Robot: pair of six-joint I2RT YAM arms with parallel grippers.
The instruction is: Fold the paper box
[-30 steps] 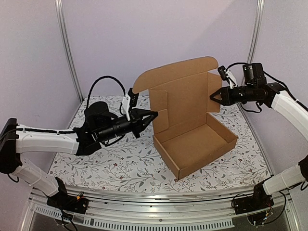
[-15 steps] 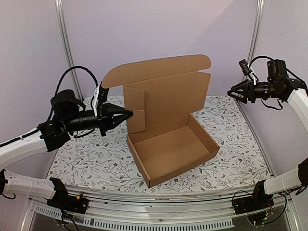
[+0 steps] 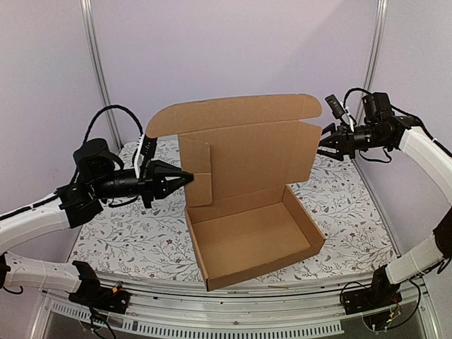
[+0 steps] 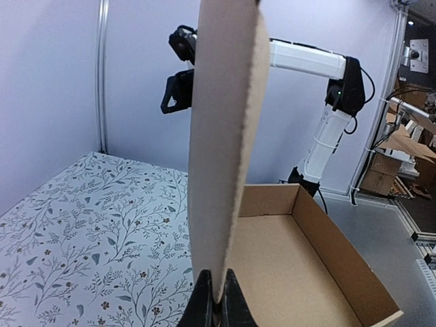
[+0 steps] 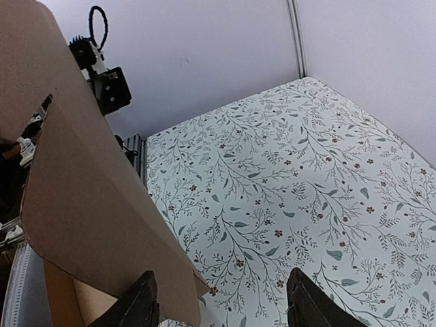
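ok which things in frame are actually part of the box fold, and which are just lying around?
In the job: paper box, left gripper shut on its side flap, right gripper open beside the lid.
Just there: floral table cover, frame poles.

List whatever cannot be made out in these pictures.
Top external: the upright lid of the plain brown corrugated cardboard box hides the floral table behind it; whether the open right gripper touches the lid is too small to tell.
Left wrist: the left gripper, shut on a flap, is mostly cut off by the bottom edge.
Right wrist: cardboard hides the box's tray.
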